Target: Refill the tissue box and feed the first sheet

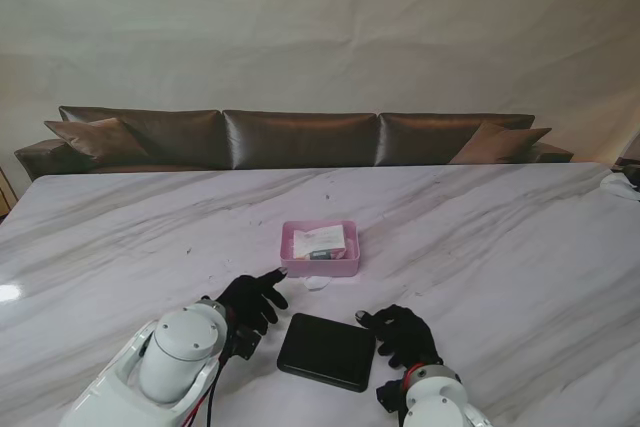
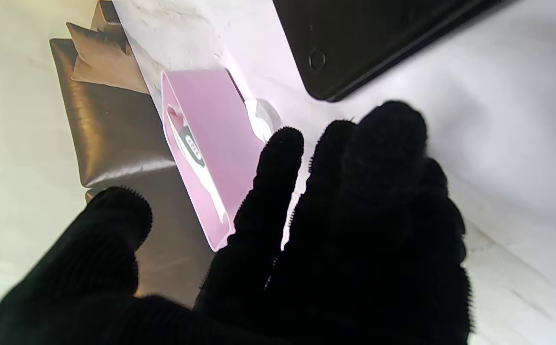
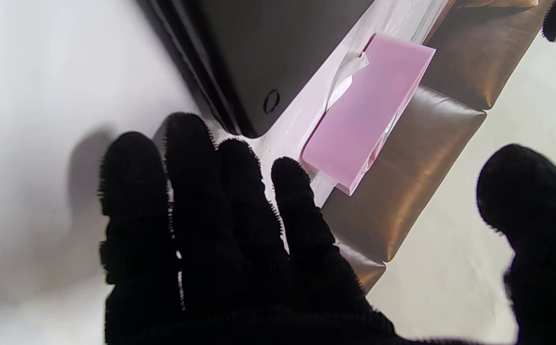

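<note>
We are keeping both black-gloved hands low over the white marble table (image 1: 520,277), palms toward it, and neither is holding anything. Our left hand (image 1: 252,305) is closing its fingers; the thumb is standing well away from the other four, which are lying close together and partly bent. Its index fingertip is reaching toward the near left corner of the shallow pink rectangular tissue box (image 1: 320,249), stopping just short of it as far as we can tell. In the left wrist view that hand (image 2: 306,249) is showing an empty palm, with the pink box (image 2: 211,153) just past the fingertips.

Our right hand (image 1: 402,335) is lying open, fingers slightly fanned, thumb held wide. It is sitting just beside the right edge of the flat black rectangular lid with rounded corners (image 1: 326,351), which is lying between our two hands; we cannot tell whether a finger is touching it. The right wrist view shows the hand (image 3: 220,239) empty.

The pink box is sitting farther from us than both hands, open on top, with a white tissue pack (image 1: 320,241) inside. A small scrap of clear plastic film (image 1: 314,282) is lying against the box's near wall, between the box and the black lid.
</note>
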